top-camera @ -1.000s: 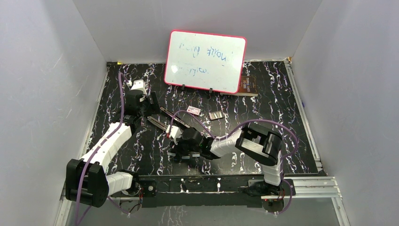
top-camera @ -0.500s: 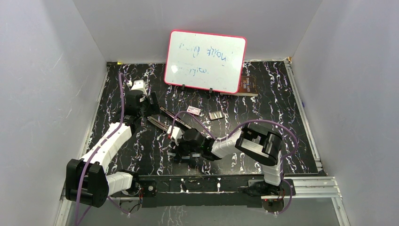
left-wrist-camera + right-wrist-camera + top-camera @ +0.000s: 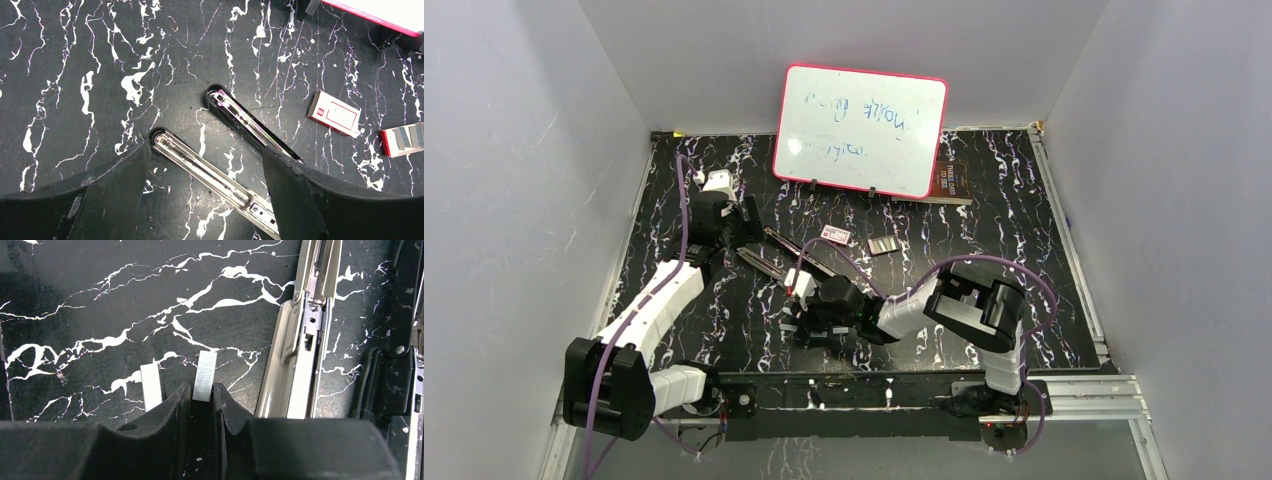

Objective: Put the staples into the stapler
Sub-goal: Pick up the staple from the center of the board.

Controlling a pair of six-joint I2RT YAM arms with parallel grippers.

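The staples (image 3: 205,376), a thin ribbed silvery strip: my right gripper (image 3: 202,405) is still closing on its near end, so I reckon the pick is not yet made. The stapler (image 3: 300,340) lies hinged open just beside it on the marbled table (image 3: 100,315), shiny rail up. My left gripper (image 3: 206,151) hangs wide apart above it, holding nothing
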